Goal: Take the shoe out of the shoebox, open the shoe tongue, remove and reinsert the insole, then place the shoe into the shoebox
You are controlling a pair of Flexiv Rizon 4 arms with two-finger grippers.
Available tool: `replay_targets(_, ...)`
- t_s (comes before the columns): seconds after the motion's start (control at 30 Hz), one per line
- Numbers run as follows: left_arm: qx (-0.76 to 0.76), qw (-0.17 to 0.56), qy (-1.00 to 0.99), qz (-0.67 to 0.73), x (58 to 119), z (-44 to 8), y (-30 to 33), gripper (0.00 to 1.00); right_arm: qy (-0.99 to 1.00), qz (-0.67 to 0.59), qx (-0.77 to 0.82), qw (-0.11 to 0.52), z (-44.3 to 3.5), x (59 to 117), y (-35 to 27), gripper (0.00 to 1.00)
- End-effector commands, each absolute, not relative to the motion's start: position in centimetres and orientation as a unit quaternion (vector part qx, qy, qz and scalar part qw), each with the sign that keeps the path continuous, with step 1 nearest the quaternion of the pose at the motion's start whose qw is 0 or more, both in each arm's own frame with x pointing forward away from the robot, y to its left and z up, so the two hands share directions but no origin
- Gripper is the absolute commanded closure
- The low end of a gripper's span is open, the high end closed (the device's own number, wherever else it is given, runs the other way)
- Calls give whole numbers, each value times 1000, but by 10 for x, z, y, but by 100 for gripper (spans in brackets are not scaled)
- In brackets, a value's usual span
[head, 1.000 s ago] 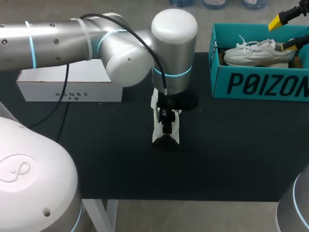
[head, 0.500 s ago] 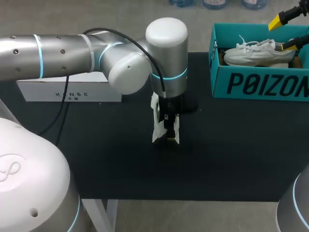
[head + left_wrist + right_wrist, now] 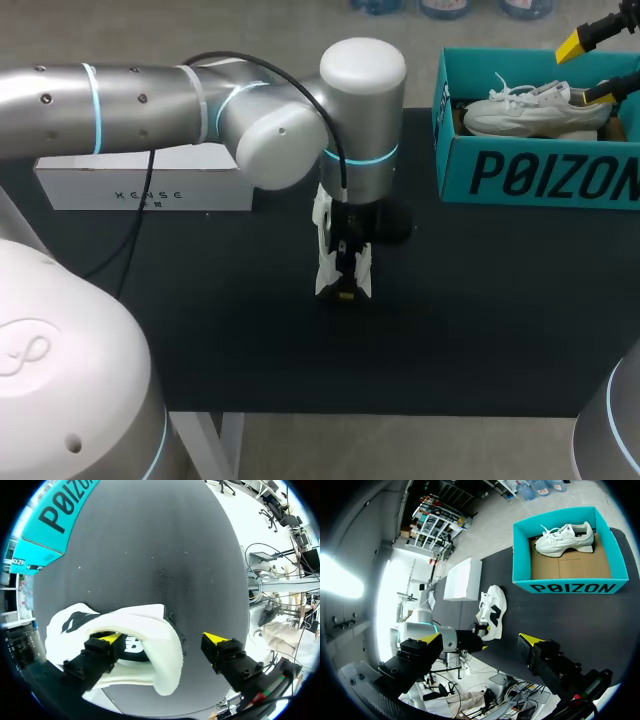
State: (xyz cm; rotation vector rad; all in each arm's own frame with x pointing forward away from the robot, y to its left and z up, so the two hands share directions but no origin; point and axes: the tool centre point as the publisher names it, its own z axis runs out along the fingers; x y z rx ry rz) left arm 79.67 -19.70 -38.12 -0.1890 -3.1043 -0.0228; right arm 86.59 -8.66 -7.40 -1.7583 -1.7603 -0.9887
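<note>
We are working on the black table — the teal shoebox is sitting upper right in the head view, a second shoe inside. Our left arm is coming in from the left edge, pointing down at the white shoe mid-frame, well apart from the box. The left gripper is standing wide: one finger inside the shoe's mouth, the other outside it. We are probably opening the tongue — it is hard to make out. Next, the fingers need closing on it and pulling back. The right gripper is hanging wide, empty.
</note>
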Motion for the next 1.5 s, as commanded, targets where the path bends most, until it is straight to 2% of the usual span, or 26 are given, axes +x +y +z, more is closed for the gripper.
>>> replay_targets(0.03, -60, 14, -998, -31, 799, -389, -201, 0, -640, -358, -640, 230, -74, 866, -86, 0)
replay_targets(0.37, -72, -2, -997, -17, 803, -411, -187, 1, -640, -358, -640, 230, -74, 866, -86, 0)
replay_targets(0.4, -73, -5, -997, -11, 802, -412, -186, 17, -640, -358, -640, 230, -74, 866, -86, 0)
replay_targets(0.43, -70, -3, -997, -12, 801, -413, -186, 42, -640, -358, -640, 230, -74, 866, -86, 0)
replay_targets(0.5, -70, -3, -997, -8, 801, -415, -185, 61, -640, -358, -640, 230, -74, 866, -86, 0)
replay_targets(0.53, -70, -3, -998, -8, 800, -415, -185, 100, -640, -358, -640, 230, -74, 866, -86, 0)
replay_targets(0.77, -85, -12, -996, -1, 790, -400, -189, 100, -640, -358, -640, 230, -74, 866, -86, 0)
replay_targets(1.1, -166, -26, -986, -20, 771, -336, -178, 100, -640, -358, -640, 230, -74, 866, -86, 0)
replay_targets(1.3, -218, -13, -976, -5, 769, -302, -146, 100, -640, -358, -640, 230, -74, 866, -86, 0)
replay_targets(1.5, -212, -10, -977, -4, 769, -298, -142, 100, -640, -358, -640, 230, -74, 866, -86, 0)
